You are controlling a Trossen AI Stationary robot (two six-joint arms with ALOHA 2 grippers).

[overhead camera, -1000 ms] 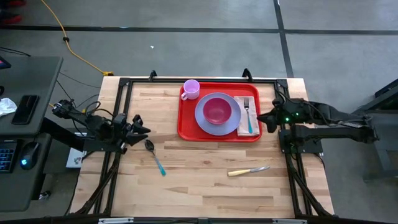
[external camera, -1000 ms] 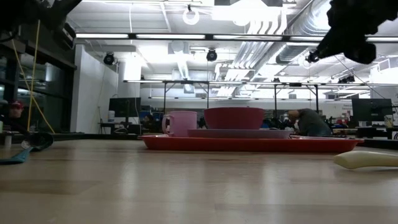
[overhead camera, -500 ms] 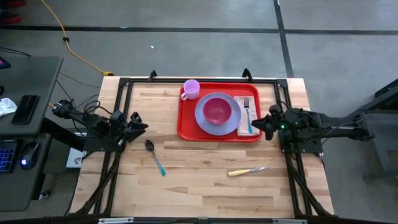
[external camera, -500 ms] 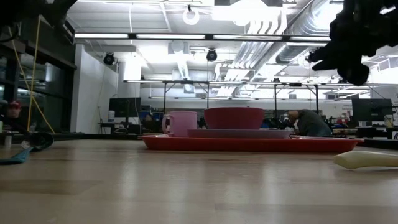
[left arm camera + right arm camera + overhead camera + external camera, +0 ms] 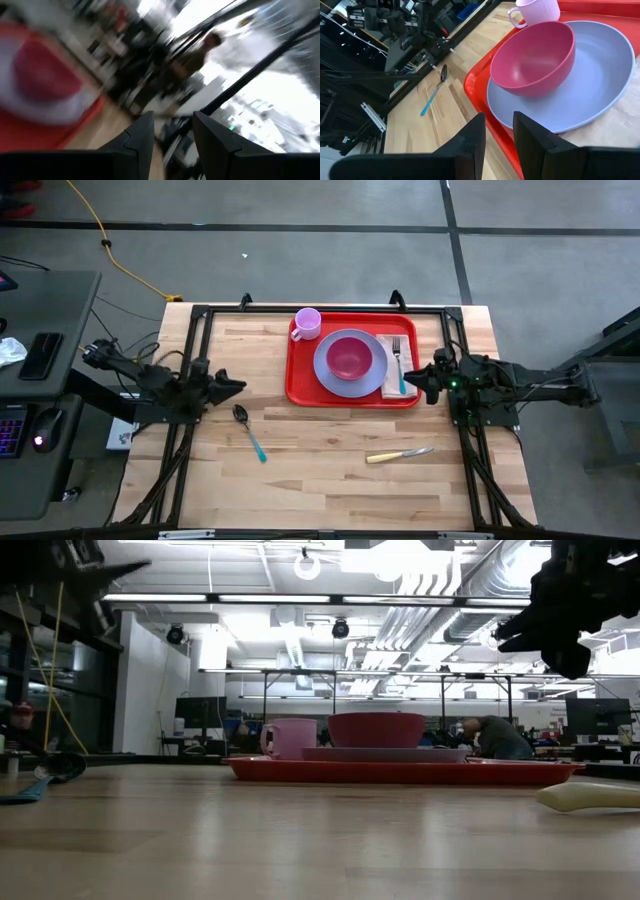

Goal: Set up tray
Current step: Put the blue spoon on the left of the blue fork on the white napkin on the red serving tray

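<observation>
High: tray (image 5: 298, 385) sits at the table's (image 5: 320, 480) far centre, holding mug (image 5: 307, 323), plate (image 5: 326, 370) with bowl (image 5: 349, 357), napkin (image 5: 390, 383) and fork (image 5: 398, 360). Spoon (image 5: 247, 429) lies left of the tray, knife (image 5: 399, 453) near its right front. Left gripper (image 5: 232, 386) hangs near the spoon; right gripper (image 5: 422, 377) sits at the tray's right edge.

Low: tray (image 5: 400, 771) mid-table, mug (image 5: 291, 738) and bowl (image 5: 376, 729) on it. Knife handle (image 5: 590, 797) at right, spoon (image 5: 50, 773) at left. Right gripper (image 5: 545, 625) up high, clear of the table.

Left wrist: blurred; left fingers (image 5: 142, 137) parted, nothing between them.

Right wrist: right fingers (image 5: 475, 137) parted, empty, over the tray's (image 5: 480, 97) rim beside the plate (image 5: 600, 75) and bowl (image 5: 535, 60). Mug (image 5: 535, 11) beyond, spoon (image 5: 434, 91) on the wood.
</observation>
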